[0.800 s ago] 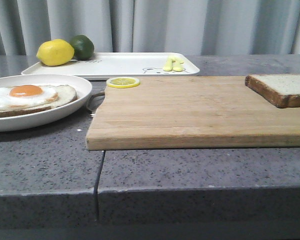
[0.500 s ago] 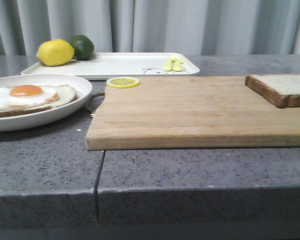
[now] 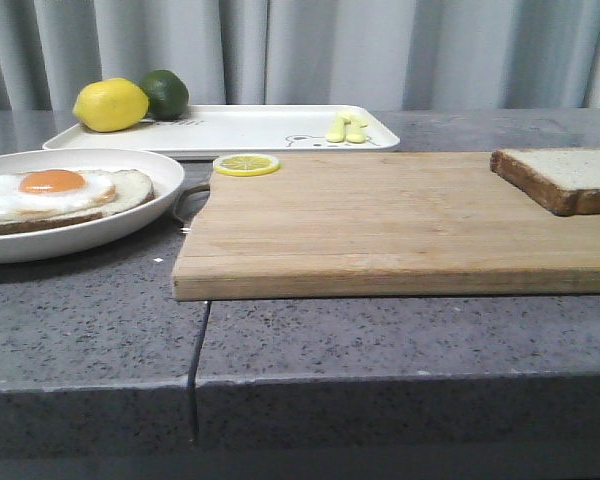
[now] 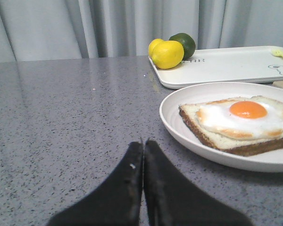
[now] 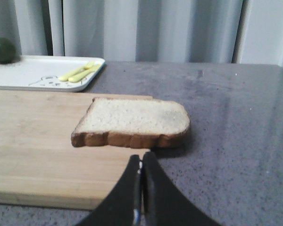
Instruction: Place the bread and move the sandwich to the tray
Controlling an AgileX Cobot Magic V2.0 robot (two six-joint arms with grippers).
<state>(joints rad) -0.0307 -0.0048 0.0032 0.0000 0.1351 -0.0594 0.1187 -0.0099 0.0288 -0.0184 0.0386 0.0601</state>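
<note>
The bread [image 3: 565,177] lies at the right end of the wooden cutting board [image 3: 380,220], partly overhanging its edge; it also shows in the right wrist view [image 5: 134,122]. The sandwich [image 3: 55,195], egg-topped bread, sits on a round white plate [image 3: 130,222] at the left; it also shows in the left wrist view [image 4: 238,123]. The tray [image 3: 250,128] lies at the back. My left gripper [image 4: 143,143] is shut and empty, low over the counter beside the plate. My right gripper [image 5: 141,160] is shut and empty, just short of the bread. Neither gripper shows in the front view.
A lemon [image 3: 110,105] and a lime [image 3: 165,93] rest on the tray's left end, small yellow pieces [image 3: 345,128] on its right end. A lemon slice [image 3: 246,164] lies on the board's back left corner. The grey stone counter [image 3: 90,330] has a seam near the front.
</note>
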